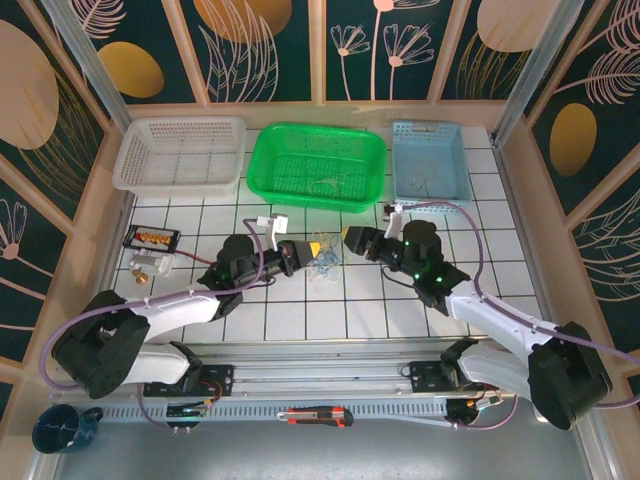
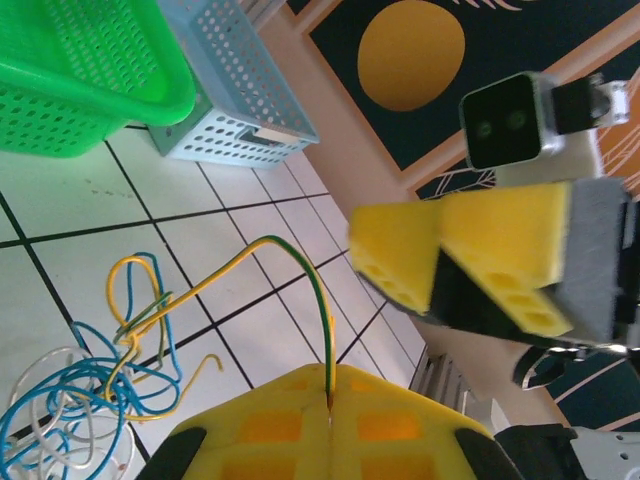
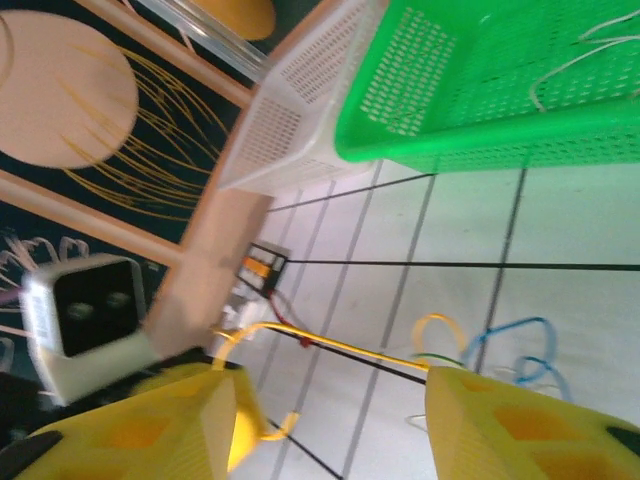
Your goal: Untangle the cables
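The cables [image 1: 325, 266] lie as a small tangle of blue, yellow and pale loops on the tiles between my two grippers. In the left wrist view the tangle [image 2: 85, 400] sits at the lower left, and one yellow-green cable [image 2: 300, 265] arcs up out of it into my left gripper [image 2: 330, 392], which is shut on its end. My right gripper [image 3: 330, 425] is open. A yellow cable [image 3: 345, 350] runs across in front of its spread fingers, with blue loops [image 3: 510, 340] beyond. From above, the left gripper [image 1: 314, 248] and the right gripper [image 1: 350, 238] face each other closely.
A white basket [image 1: 180, 152], a green basket [image 1: 275, 170] with a few wires inside and a blue basket [image 1: 405, 165] line the back. A black connector box [image 1: 151, 238] sits at the left. A box cutter [image 1: 320, 415] and a mug [image 1: 62, 428] lie at the near edge.
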